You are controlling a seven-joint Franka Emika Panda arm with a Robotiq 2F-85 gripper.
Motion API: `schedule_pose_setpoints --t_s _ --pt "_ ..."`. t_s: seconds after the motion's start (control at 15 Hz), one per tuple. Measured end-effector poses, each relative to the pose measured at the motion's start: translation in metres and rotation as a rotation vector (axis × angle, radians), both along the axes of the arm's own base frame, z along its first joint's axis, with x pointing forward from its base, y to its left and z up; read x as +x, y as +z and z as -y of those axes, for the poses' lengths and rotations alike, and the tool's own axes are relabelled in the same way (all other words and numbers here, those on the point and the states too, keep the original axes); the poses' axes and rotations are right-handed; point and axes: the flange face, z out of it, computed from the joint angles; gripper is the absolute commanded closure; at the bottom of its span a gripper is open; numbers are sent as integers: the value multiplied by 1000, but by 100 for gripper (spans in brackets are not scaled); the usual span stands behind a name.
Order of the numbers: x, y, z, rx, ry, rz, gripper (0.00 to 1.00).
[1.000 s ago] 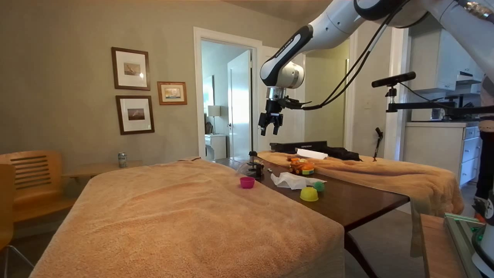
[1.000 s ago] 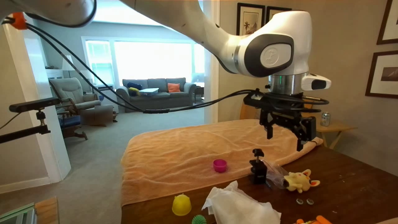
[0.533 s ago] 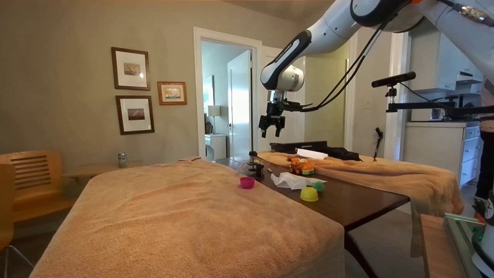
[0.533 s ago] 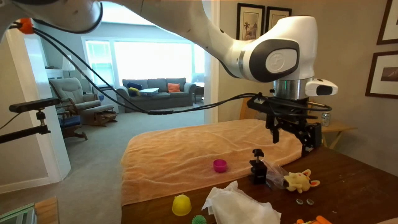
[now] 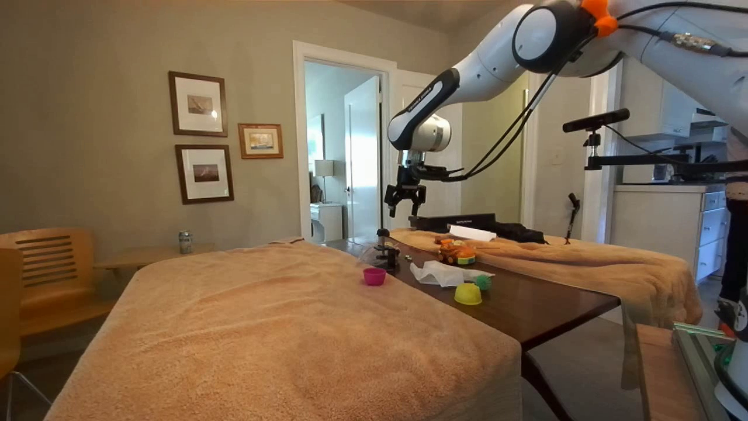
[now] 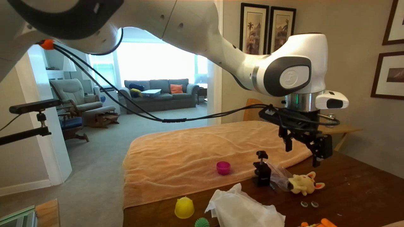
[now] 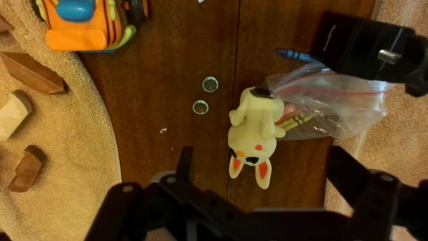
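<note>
My gripper (image 5: 404,210) is open and empty, held above the dark wooden table; it also shows in an exterior view (image 6: 302,156) and in the wrist view (image 7: 260,152). Nearest below it lies a cream rabbit toy (image 7: 252,125) with red inner ears, on its back; it also shows in an exterior view (image 6: 303,183). In the wrist view its ears point in between the spread fingers, with no contact visible. A clear zip bag (image 7: 337,100) with crayons lies against the toy. Two small glass discs (image 7: 210,84) (image 7: 200,107) lie beside it.
A black clamp (image 6: 262,173) stands by the bag, a blue crayon (image 7: 296,55) beside it. Around are a pink cup (image 6: 223,168), yellow cup (image 6: 184,208), green spiky ball (image 5: 482,282), white crumpled sheet (image 6: 244,209), orange toy car (image 7: 80,30) and wooden blocks (image 7: 33,72) on a towel.
The arm has reached lower, and my gripper has come down toward the table above the rabbit toy. The fingers stay open. The objects on the table have not moved.
</note>
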Motion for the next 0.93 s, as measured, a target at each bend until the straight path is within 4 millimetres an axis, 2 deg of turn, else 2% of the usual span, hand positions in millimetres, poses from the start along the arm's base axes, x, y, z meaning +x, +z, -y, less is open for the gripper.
schedule_pose_setpoints --t_s 0.53,0.93 --pt "30 -44 1 -12 11 6 0" --pt "44 -73 0 -20 25 8 0"
